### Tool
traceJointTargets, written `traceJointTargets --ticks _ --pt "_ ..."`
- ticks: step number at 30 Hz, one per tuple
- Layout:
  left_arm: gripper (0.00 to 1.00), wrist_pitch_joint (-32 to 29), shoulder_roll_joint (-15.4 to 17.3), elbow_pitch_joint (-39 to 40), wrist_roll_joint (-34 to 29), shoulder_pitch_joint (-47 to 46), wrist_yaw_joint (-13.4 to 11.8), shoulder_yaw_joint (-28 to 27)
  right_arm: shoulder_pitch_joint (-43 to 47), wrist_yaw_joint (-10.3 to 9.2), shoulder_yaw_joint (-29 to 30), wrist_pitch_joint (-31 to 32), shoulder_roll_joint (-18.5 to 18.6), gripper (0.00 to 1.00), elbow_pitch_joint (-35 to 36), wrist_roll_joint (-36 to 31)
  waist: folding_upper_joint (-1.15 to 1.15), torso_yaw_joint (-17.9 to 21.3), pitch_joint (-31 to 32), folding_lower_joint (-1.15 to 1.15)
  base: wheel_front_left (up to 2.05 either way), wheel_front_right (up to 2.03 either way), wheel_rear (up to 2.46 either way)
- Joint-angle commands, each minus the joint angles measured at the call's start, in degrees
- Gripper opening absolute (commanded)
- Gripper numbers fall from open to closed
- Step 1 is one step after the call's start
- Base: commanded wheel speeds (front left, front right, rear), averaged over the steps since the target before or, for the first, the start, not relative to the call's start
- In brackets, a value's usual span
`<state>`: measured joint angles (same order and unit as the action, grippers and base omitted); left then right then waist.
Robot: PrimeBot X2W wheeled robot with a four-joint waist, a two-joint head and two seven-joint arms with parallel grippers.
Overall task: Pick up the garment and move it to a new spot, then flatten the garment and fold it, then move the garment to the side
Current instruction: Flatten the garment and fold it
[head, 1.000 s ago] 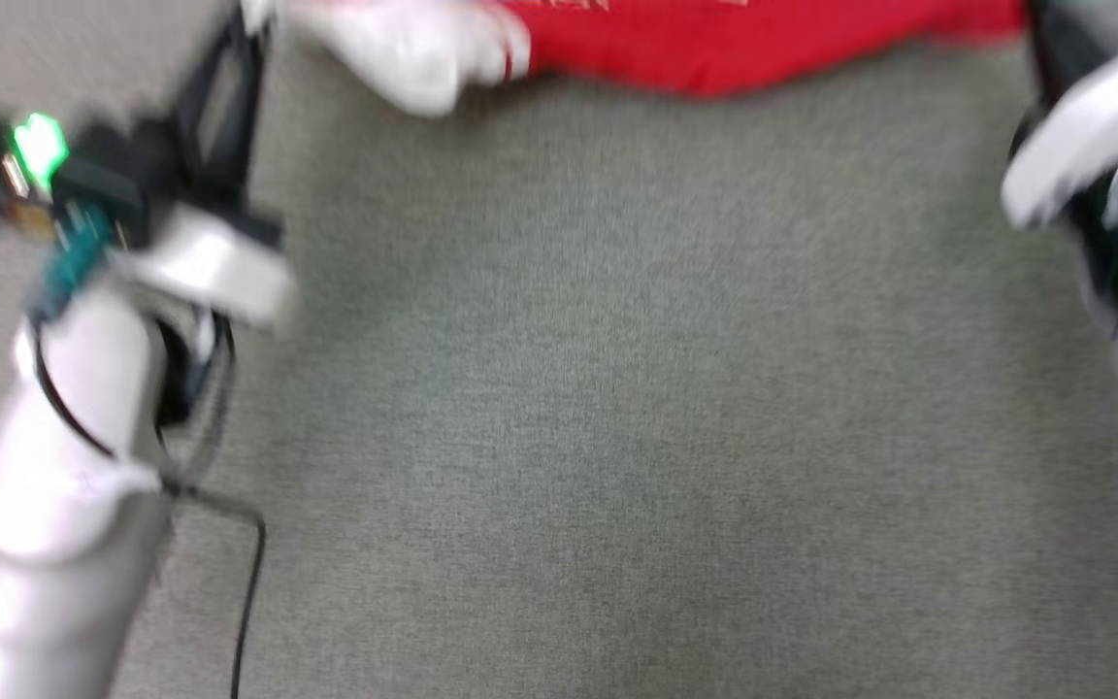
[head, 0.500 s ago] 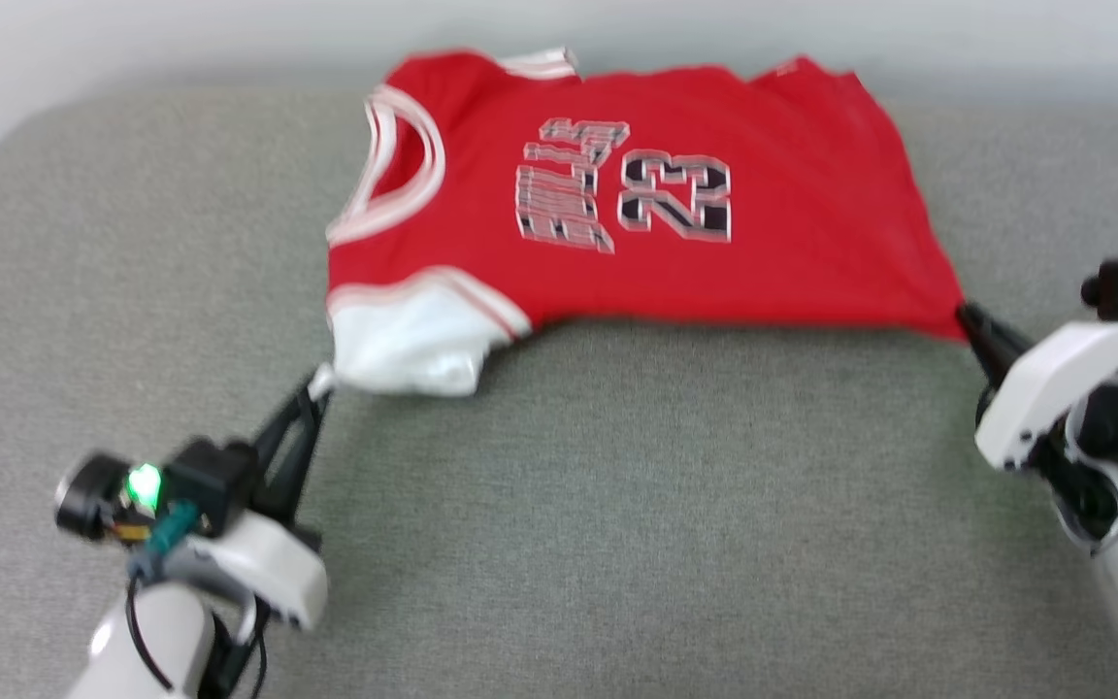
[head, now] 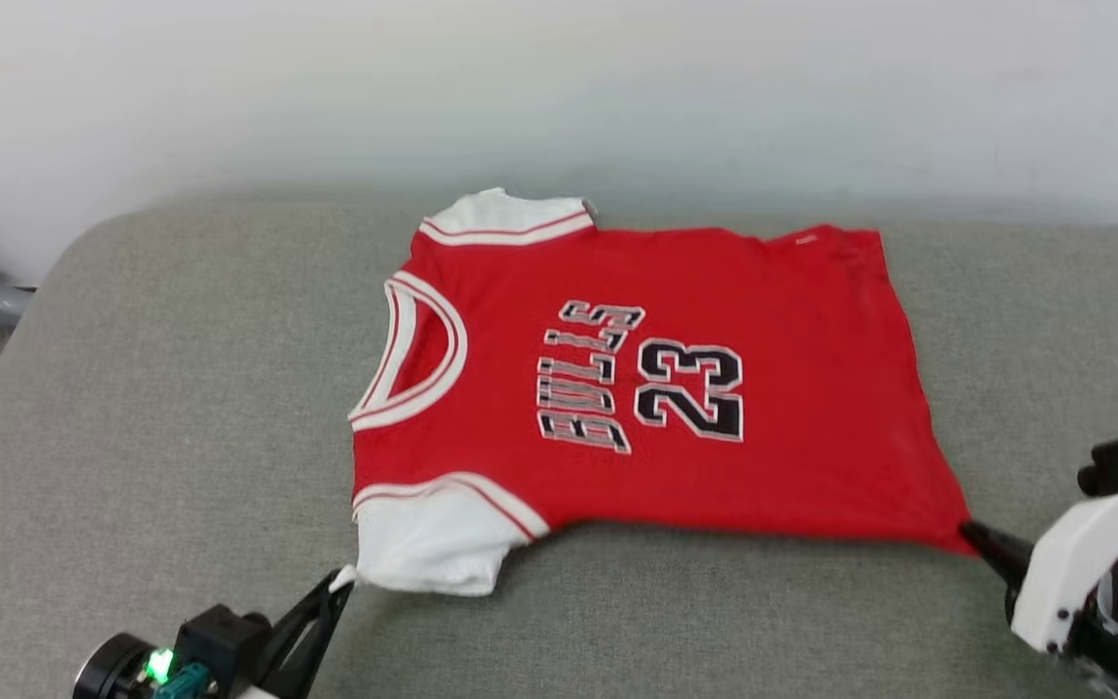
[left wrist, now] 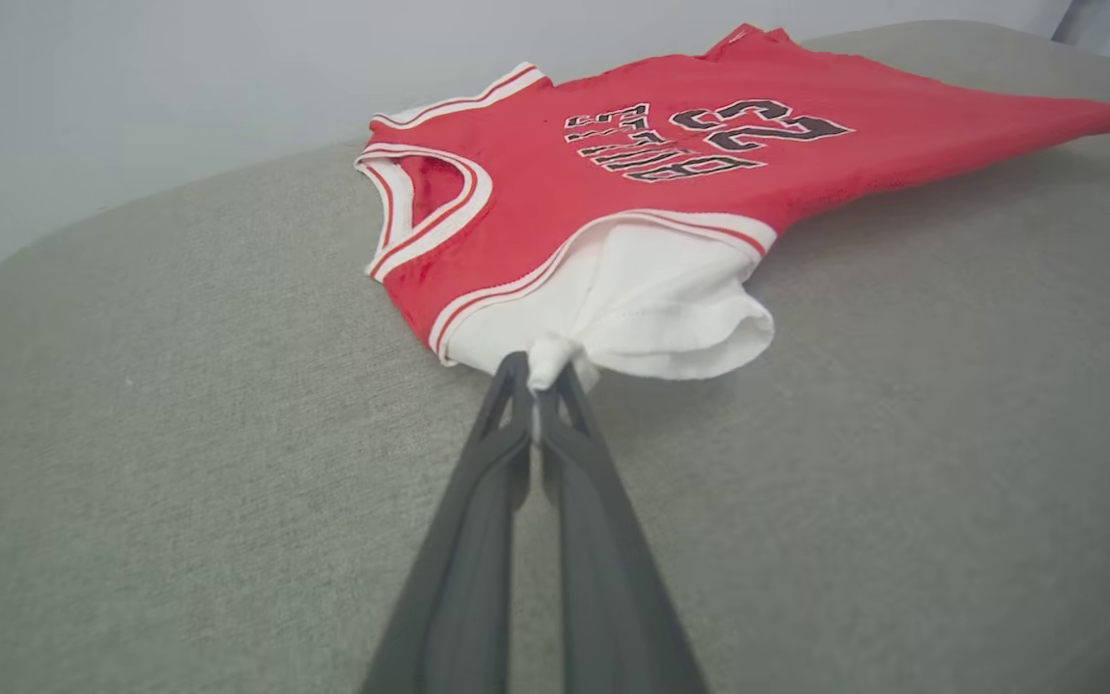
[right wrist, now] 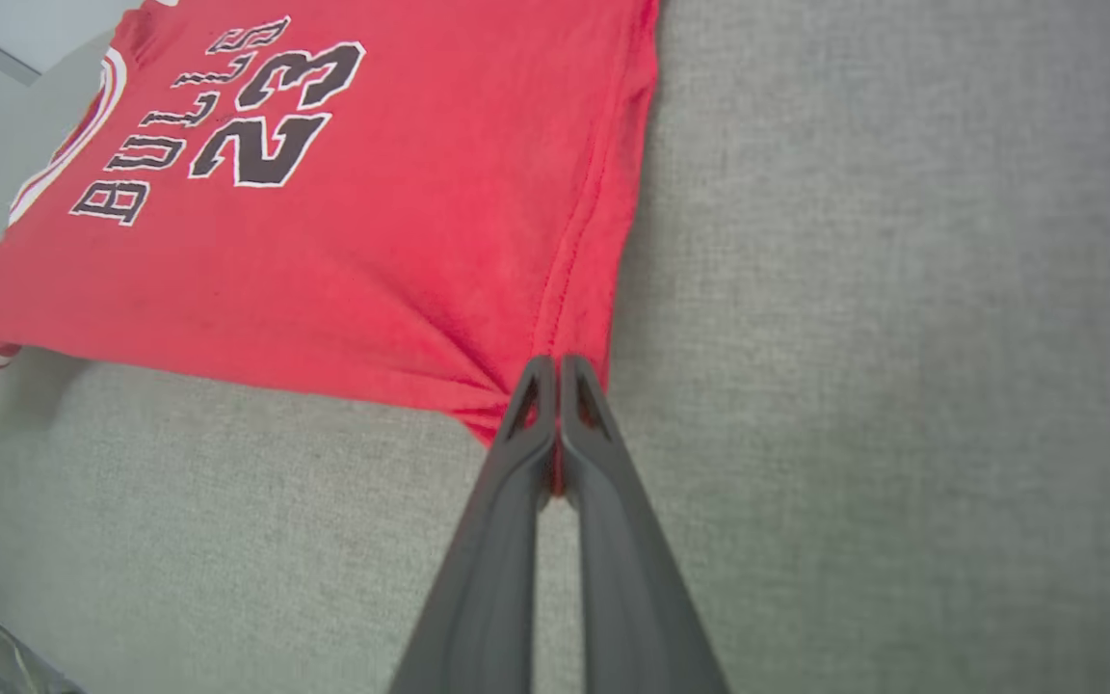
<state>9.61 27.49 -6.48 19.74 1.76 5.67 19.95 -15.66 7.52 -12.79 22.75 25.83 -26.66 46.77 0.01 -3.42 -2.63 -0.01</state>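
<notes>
Close up, the left gripper (left wrist: 538, 376) is clenched on a bunched tuck of white sleeve of the garment (left wrist: 613, 173); the right gripper (right wrist: 555, 371) clamps its red hem corner beside the stitched seam. Beyond both, the head view adds the print-up body spread across a grey cushion (head: 161, 388).

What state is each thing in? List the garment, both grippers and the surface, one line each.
garment: spread out, print side up, unfolded, near white sleeve bunched.
left gripper: shut on the garment's near white sleeve.
right gripper: shut on the garment's near hem corner.
grey cushion: bearing the garment.
</notes>
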Motion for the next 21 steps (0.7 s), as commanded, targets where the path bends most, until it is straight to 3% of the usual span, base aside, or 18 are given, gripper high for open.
traceJointTargets --ticks 1,10,16,21 --pt "0.0 -0.99 1.08 1.5 0.66 1.93 0.19 -0.09 2.61 -0.07 -0.02 1.42 0.98 0.0 1.86 0.98 -0.01 -0.04 1.23 0.01 0.0 0.0 0.0" --pt "0.0 -7.64 7.82 11.52 4.88 11.72 1.27 2.12 14.03 -0.07 3.45 11.97 4.63 0.0 12.6 4.68 -0.01 -0.35 3.13 0.01 0.0 0.0 0.0" --pt "0.0 -10.24 12.1 17.09 6.36 14.83 1.51 3.2 19.65 -0.06 8.26 18.25 3.87 0.0 19.81 4.0 -0.01 -0.44 2.77 0.01 0.0 0.0 0.0" --pt "0.0 -8.66 12.33 18.17 5.91 12.15 0.72 1.59 20.35 -0.07 11.83 20.29 2.41 0.0 24.05 2.32 -0.01 -0.32 1.72 0.01 0.0 0.0 0.0"
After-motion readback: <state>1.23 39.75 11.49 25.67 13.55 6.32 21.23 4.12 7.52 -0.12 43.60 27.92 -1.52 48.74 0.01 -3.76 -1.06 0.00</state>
